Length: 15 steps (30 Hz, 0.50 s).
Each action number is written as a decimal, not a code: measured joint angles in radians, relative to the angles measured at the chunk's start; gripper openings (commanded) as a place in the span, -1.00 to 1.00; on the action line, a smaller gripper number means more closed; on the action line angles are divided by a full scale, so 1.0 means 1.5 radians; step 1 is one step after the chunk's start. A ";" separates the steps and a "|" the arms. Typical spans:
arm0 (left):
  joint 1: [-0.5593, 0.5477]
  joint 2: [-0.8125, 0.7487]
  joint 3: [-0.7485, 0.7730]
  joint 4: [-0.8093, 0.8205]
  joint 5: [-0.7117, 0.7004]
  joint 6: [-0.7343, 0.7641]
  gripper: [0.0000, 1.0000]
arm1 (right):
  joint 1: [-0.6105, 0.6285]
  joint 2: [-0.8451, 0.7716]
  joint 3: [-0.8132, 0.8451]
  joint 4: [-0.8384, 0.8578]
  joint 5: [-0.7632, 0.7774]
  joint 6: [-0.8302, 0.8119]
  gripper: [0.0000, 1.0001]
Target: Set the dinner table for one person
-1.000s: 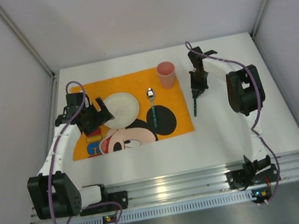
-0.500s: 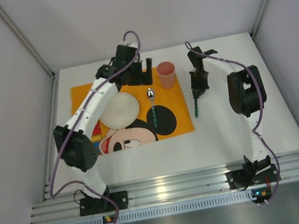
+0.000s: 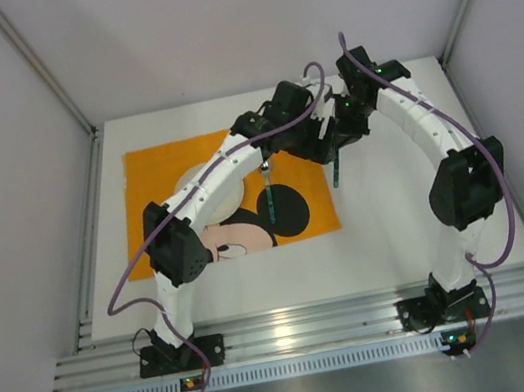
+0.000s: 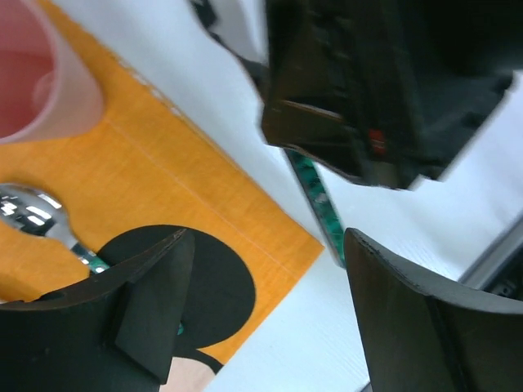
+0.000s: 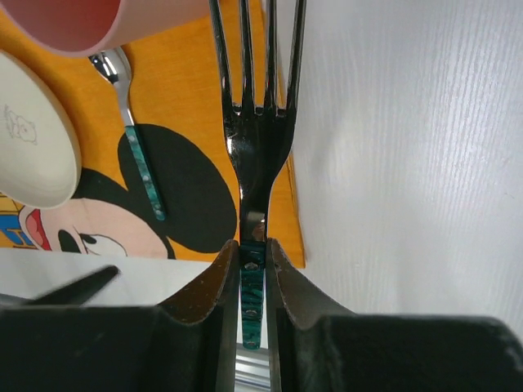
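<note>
My right gripper [image 5: 253,261] is shut on the green handle of a fork [image 5: 257,122] and holds it over the right edge of the orange Mickey Mouse placemat [image 5: 188,73], tines pointing away. In the top view that gripper [image 3: 340,147] sits at the mat's right edge above the white dinner table [image 3: 401,232], with the fork's handle [image 3: 336,173] below it. My left gripper [image 4: 270,327] is open and empty, stretched across the mat right beside the right gripper [image 4: 384,90]. A pink cup [image 4: 33,73] and a spoon [image 4: 33,216] lie on the mat.
A cream plate [image 5: 33,139] sits on the mat left of the spoon [image 5: 135,147]; my left arm [image 3: 208,180] crosses above it in the top view. Grey walls close in the table on three sides. An aluminium rail [image 3: 295,327] runs along the near edge.
My left arm has swung from the mat's left side across the plate to the mat's right edge, close to the right gripper. The right gripper still holds the fork and has lifted it well up.
</note>
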 measured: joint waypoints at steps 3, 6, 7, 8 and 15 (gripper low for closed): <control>-0.031 0.000 0.000 0.000 0.023 0.003 0.50 | 0.000 0.000 0.018 -0.010 0.001 0.005 -1.00; -0.057 0.000 -0.005 0.004 0.041 0.005 0.46 | 0.000 0.000 0.031 -0.019 0.001 0.010 -1.00; -0.066 0.000 -0.010 0.008 0.047 0.006 0.46 | 0.000 0.000 0.036 -0.023 0.002 0.010 -1.00; -0.073 0.000 -0.017 0.010 0.049 0.006 0.46 | 0.000 0.000 0.041 -0.026 0.002 0.012 -1.00; -0.090 0.002 -0.049 0.007 0.007 0.018 0.42 | -0.002 0.001 0.088 -0.051 -0.009 0.021 -1.00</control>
